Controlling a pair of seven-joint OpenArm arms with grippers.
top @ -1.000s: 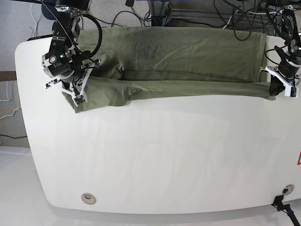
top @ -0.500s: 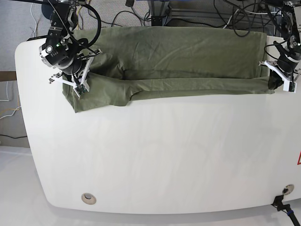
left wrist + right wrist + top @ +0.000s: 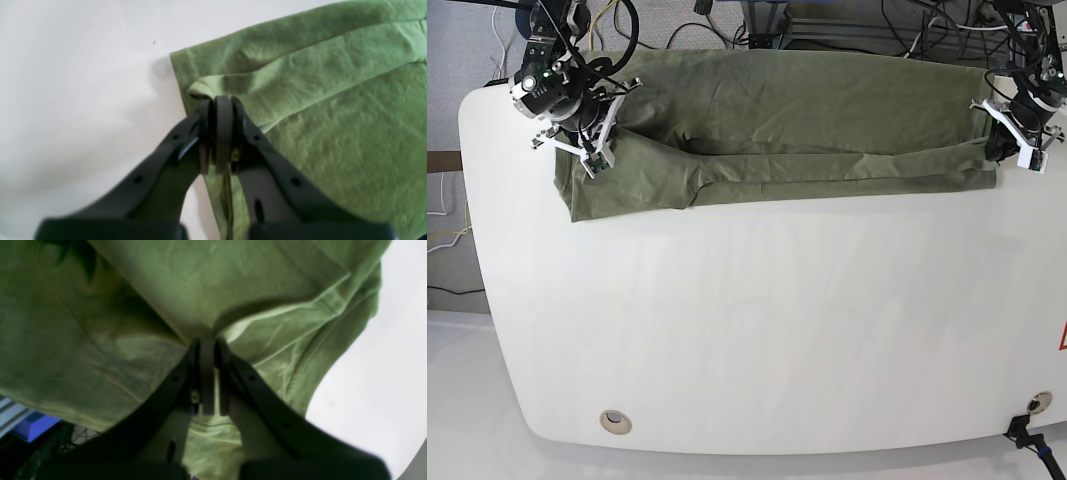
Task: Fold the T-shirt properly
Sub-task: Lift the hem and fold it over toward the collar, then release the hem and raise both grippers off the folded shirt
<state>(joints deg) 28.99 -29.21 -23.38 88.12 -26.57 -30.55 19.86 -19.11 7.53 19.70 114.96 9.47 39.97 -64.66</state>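
Observation:
The olive-green T-shirt [image 3: 807, 110] lies as a long band across the far side of the white table [image 3: 777, 320], its near edge doubled back over itself. At the band's left end my right gripper [image 3: 595, 165] is shut on the cloth. The right wrist view shows that gripper [image 3: 207, 341] pinching a raised fold of T-shirt [image 3: 133, 290]. My left gripper [image 3: 1030, 155] is shut on the band's right end. In the left wrist view it [image 3: 223, 100] clamps a rolled edge of T-shirt [image 3: 333, 100] just above the table.
Cables [image 3: 927, 40] and dark equipment sit behind the table's far edge. A round grommet [image 3: 615, 421] is near the front left corner and another [image 3: 1038, 402] near the front right. A blue object [image 3: 33, 421] shows below the hanging cloth.
Both grippers have moved toward the far edge of the table, still shut on the cloth. The near folded edge has travelled back with them, so the band is narrower.

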